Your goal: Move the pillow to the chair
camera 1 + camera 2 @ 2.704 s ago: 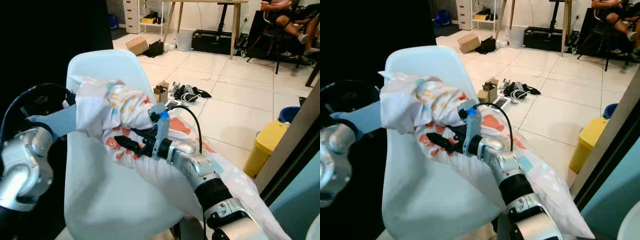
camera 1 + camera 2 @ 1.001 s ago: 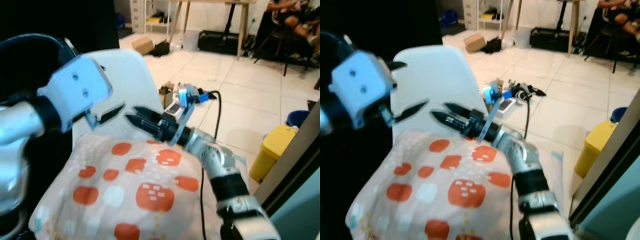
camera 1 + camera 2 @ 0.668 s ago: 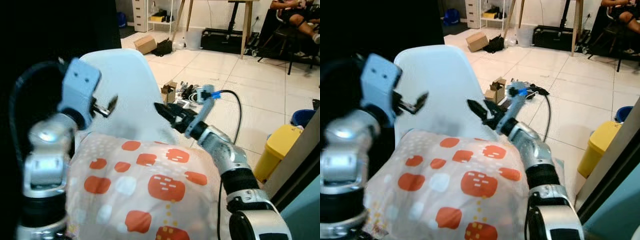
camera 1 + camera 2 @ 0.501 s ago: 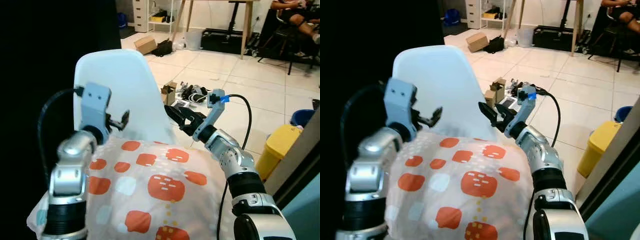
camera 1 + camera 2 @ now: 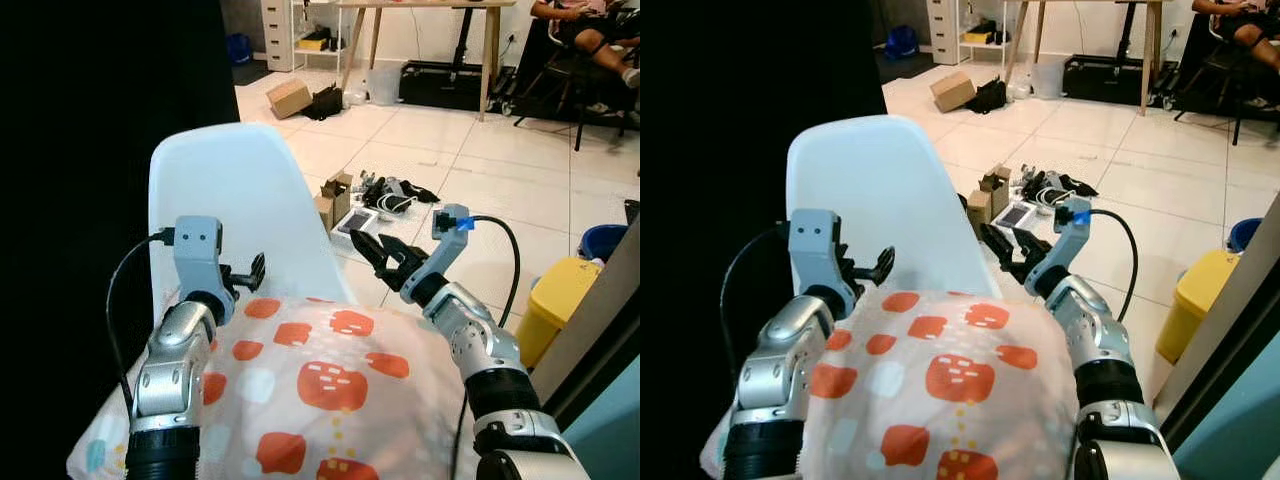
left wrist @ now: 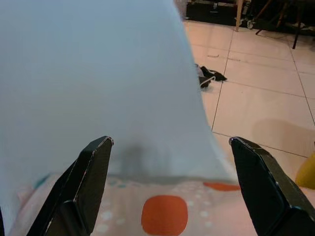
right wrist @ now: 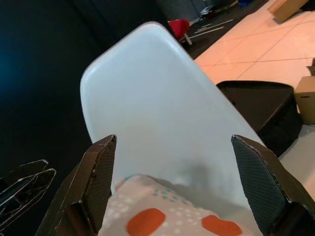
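Note:
The white pillow (image 5: 310, 385) with orange patches lies on the seat of the white chair (image 5: 225, 195), its far edge against the backrest. My left gripper (image 5: 248, 272) hovers open just above the pillow's far left edge, in front of the backrest. Above the far right edge, my right gripper (image 5: 366, 240) is open too, with nothing in it. In the left wrist view the open fingers (image 6: 83, 182) frame the backrest (image 6: 98, 73) and the pillow's edge (image 6: 165, 214). The right wrist view has the pillow (image 7: 167, 219) below the backrest (image 7: 147, 98).
A yellow bin (image 5: 558, 300) stands on the tiled floor to the right. Small cardboard boxes and a tangle of cables (image 5: 385, 190) lie behind the chair. Farther back are a wooden table (image 5: 420, 40) and a seated person (image 5: 590, 25). Darkness lies to the left.
Both grippers, shut on the pillow 2.7 s ago, have let it go onto the seat. In the last second they have drawn back and apart above its far edge.

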Motion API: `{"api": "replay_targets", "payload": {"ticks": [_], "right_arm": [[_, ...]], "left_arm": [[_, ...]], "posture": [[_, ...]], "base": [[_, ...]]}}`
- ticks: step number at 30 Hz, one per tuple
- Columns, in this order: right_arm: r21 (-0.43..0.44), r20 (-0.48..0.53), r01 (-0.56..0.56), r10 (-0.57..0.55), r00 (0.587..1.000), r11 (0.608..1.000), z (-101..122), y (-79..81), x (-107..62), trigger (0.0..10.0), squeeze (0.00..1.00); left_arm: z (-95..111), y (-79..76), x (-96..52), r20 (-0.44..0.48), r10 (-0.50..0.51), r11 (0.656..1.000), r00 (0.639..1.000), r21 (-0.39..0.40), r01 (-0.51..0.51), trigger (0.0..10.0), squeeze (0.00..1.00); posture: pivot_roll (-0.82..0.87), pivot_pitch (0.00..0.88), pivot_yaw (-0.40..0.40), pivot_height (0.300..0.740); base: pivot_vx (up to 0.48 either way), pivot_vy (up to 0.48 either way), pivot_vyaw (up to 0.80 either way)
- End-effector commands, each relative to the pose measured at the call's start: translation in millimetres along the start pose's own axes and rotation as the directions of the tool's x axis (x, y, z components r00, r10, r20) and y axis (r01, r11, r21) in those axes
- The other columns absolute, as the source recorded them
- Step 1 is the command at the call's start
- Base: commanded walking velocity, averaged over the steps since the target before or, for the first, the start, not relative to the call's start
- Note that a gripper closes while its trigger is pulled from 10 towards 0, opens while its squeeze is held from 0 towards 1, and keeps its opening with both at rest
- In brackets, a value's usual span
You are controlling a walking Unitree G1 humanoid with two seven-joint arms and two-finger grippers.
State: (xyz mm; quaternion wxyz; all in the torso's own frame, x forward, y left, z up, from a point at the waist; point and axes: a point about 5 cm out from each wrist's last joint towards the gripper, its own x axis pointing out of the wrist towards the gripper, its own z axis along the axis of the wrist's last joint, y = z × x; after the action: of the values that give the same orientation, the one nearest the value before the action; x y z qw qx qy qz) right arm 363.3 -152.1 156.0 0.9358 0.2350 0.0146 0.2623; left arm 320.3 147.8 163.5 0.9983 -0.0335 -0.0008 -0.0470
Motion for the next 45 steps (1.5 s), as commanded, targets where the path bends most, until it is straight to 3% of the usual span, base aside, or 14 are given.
{"api": "replay_targets", "payload": {"ticks": [1, 9, 19, 26, 29, 32, 45], "right_arm": [[-0.019, 0.006, -0.015, 0.016, 1.000, 1.000, 1.1, 4.4, 2.1, 10.0, 0.00], [-0.046, -0.046, -0.025, 0.023, 0.999, 0.999, -9.9, 6.4, 2.8, 10.0, 0.00], [-0.076, -0.109, -0.040, 0.032, 0.994, 0.996, -22.5, 7.5, 0.7, 10.0, 0.00], [-0.105, -0.133, -0.037, 0.023, 0.991, 0.994, -26.6, 7.2, 1.8, 10.0, 0.00], [-0.174, -0.176, 0.004, -0.035, 0.984, 0.985, -37.2, 3.0, 0.7, 10.0, 0.00], [-0.191, -0.195, 0.016, -0.054, 0.979, 0.982, -42.2, 1.5, -0.8, 10.0, 0.00], [-0.198, -0.202, 0.015, -0.056, 0.978, 0.980, -44.9, 2.5, 0.7, 10.0, 0.00]], "left_arm": [[-4.6, 5.8, -1.4, 0.003, 0.023, 1.000, 1.000, 0.005, -0.023, 10.0, 0.00], [-16.6, 5.8, -3.6, -0.011, 0.030, 0.998, 0.999, 0.061, -0.030, 10.0, 0.00], [-28.3, 14.1, -7.0, -0.035, 0.083, 0.994, 0.996, 0.067, -0.081, 10.0, 0.00], [-37.6, 17.7, -9.0, -0.058, 0.099, 0.993, 0.993, 0.073, -0.095, 10.0, 0.00], [-54.7, 24.1, -14.6, -0.111, 0.132, 0.989, 0.985, 0.088, -0.122, 10.0, 0.00], [-65.0, 27.3, -19.0, -0.144, 0.153, 0.986, 0.978, 0.095, -0.140, 10.0, 0.00], [-75.7, 23.2, -20.9, -0.174, 0.151, 0.983, 0.973, 0.127, -0.130, 10.0, 0.00]], "posture": [[-0.20, 0.000, 0.031, 0.661], [-0.19, 0.014, 0.011, 0.696], [-0.19, 0.018, -0.003, 0.740], [-0.19, 0.016, -0.004, 0.740], [-0.19, 0.016, -0.004, 0.740], [-0.19, 0.017, -0.002, 0.740], [-0.19, 0.017, -0.001, 0.740]], "base": [[0.000, 0.000, 0.00], [0.000, 0.000, 0.00], [0.000, 0.000, 0.00], [0.000, 0.000, 0.00], [-0.081, 0.000, 0.00], [-0.275, 0.000, 0.00], [-0.367, 0.000, 0.00]]}}
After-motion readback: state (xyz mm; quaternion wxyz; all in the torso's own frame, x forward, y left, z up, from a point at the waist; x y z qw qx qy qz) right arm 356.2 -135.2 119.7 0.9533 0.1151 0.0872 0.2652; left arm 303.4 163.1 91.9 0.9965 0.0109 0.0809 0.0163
